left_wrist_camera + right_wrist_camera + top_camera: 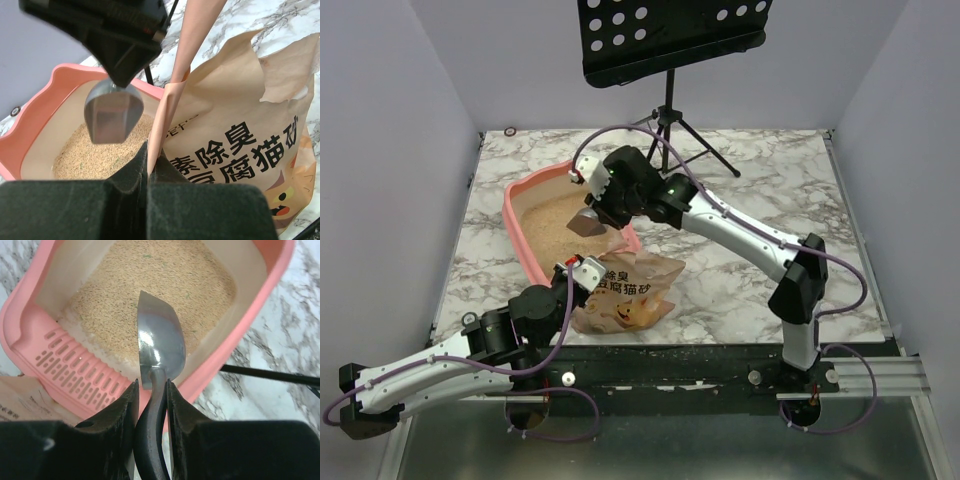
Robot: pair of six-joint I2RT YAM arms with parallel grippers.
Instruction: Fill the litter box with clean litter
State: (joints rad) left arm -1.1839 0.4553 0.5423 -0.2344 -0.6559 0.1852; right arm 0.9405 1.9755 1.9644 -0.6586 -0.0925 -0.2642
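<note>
The litter box sat on the marble tabletop left of centre, with its slotted ledge at the end nearest the arms. Clean litter covered much of its floor in a shallow tan layer, though pale bare plastic showed along the walls, so the fill looked only partly done.

A metal scoop hung over the litter with its bowl apparently empty. The right gripper grasped it by the dark handle. Just beside the box's near end lay the crinkled litter bag. The left gripper was clenched on a thin flap of the bag's mouth, holding it up.

The likeliest trouble was at the bag. The pinch held only an edge of paper, and a scoop pushing in could tug the flap free and let the mouth collapse. A loaded scoop crossing the gap could also shed granules onto the tabletop, or clip the raised rim and tip.
</note>
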